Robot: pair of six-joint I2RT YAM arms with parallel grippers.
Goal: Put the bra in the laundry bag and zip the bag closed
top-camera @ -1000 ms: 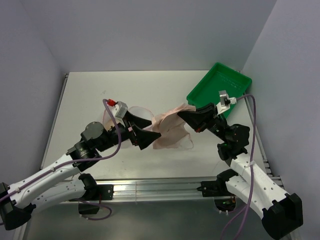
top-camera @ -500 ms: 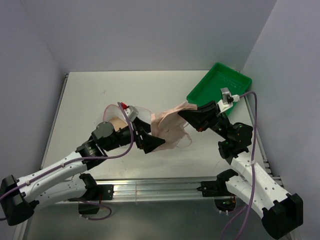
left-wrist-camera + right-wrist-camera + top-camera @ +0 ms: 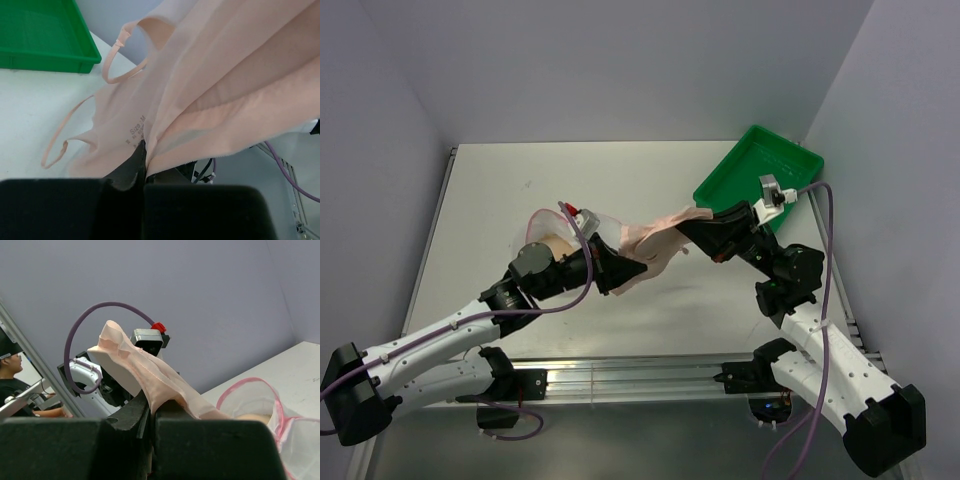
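The left gripper (image 3: 628,272) is pinched shut on one end of the bra (image 3: 655,243), just left of the middle of the top view. In the left wrist view its fingers (image 3: 130,171) press together on a fold of the soft peach cloth near the bottom. The right gripper (image 3: 684,229) is pinched on the other end, a little right of the middle. In the right wrist view its fingers (image 3: 132,416) squeeze a bunched bit of cloth. So most of the bra is up in the air, stretched like a little bridge between the two grippers. The laundry bag (image 3: 545,235) sits on the table (image 3: 490,190) left of the middle, tucked behind the left arm, with its pink rim showing. Something peach shows through the mesh, but I cannot tell if it is part of the bra. A thin strap (image 3: 119,42) hangs in a loose loop at the upper left of the left wrist view. The green tray (image 3: 760,170) is at the upper right, close to the right arm. I think a few things could go wrong from here. The loose strap could catch on the rim or get stuck in the zipper. The bag looks light and soft, so it may slide or squash flat when the bra is pushed in. If one gripper lets go too soon, the floppy bra may drop beside the bag
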